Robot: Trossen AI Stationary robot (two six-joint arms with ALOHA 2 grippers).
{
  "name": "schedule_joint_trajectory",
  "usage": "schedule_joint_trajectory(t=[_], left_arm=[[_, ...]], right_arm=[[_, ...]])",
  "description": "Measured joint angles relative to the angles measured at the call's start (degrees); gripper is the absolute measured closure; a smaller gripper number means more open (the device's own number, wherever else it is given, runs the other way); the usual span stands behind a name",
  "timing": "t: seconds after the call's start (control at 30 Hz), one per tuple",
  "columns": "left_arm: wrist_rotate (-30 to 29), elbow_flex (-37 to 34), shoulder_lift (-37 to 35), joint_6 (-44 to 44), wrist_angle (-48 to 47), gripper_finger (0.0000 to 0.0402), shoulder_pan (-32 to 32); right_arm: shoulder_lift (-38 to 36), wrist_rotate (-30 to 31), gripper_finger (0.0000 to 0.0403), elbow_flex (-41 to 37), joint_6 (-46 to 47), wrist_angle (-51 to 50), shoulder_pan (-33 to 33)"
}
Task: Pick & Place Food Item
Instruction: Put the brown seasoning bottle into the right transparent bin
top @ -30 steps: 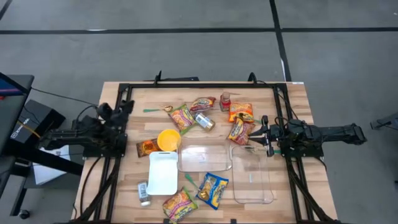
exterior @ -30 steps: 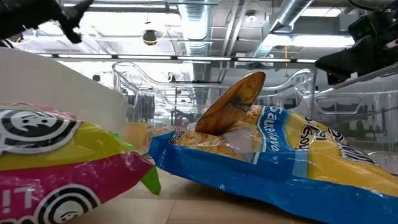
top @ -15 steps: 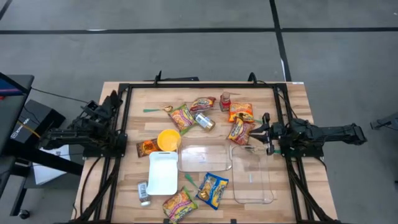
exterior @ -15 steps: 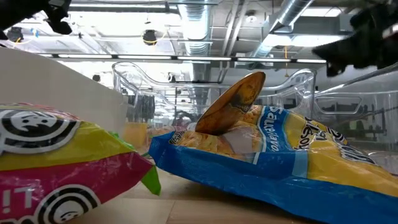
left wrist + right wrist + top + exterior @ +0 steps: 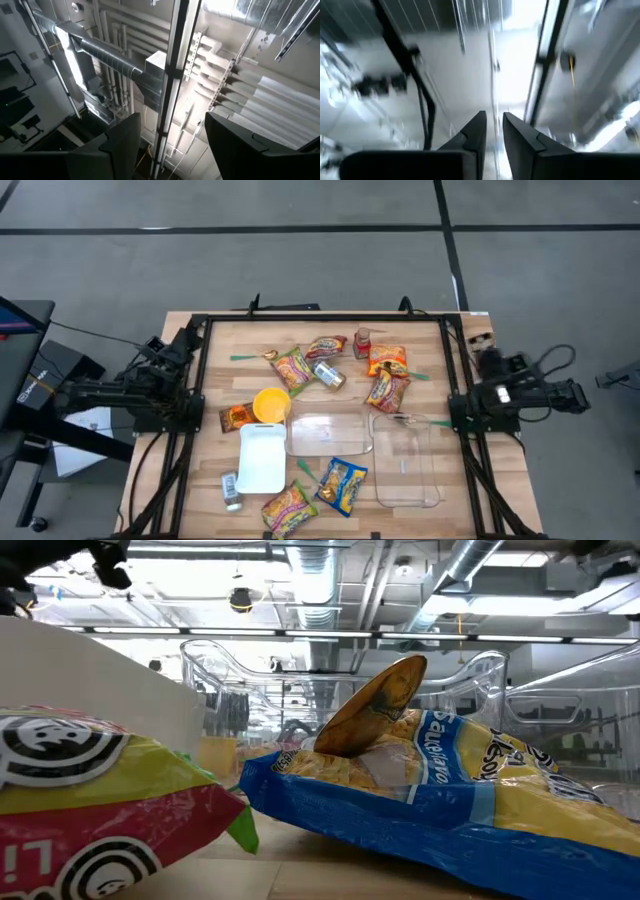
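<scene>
From the bench's front edge, the low view fills with a blue-and-yellow chip bag and a pink-and-yellow snack pack, details the overhead camera shrinks to small shapes. Behind them sit a white tray and two clear glass dishes, all holding nothing, then a yellow bowl. Farther back, more bright snack packets lie loose on the wood, none contained or gripped. The left pincer points at the ceiling, fingers spread and holding nothing; the right pincer, over the bench's right side, is nearly closed on nothing.
</scene>
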Motion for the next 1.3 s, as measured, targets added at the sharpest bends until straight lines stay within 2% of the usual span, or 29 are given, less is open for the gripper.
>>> schedule_joint_trajectory(t=[0.13,0.23,0.37,0.73,0.97,1.3], left_arm=[[0.56,2.47,4.00,-2.81,0.36,0.0184,-0.01],[0.60,3.78,6.16,-4.89,0.43,0.0184,-0.01],[0.62,4.59,7.89,-5.72,0.45,0.0184,-0.01],[0.62,4.61,9.74,-5.67,0.27,0.0184,0.02],[2.71,4.65,9.70,-5.65,0.90,0.0184,0.02],[3.56,6.26,9.73,-5.92,1.31,0.0184,-0.01]], right_arm=[[0.00,-0.04,0.0344,3.52,-2.15,5.86,-0.02],[0.00,0.00,0.0344,6.38,-0.45,6.02,0.00],[0.02,2.79,0.0344,9.73,1.08,1.37,0.00],[0.61,2.84,0.0344,19.85,-1.68,-12.60,0.00],[4.16,2.91,0.0344,25.86,-2.46,-22.19,0.00],[11.62,2.95,0.0344,31.87,-2.35,-24.02,0.00]])
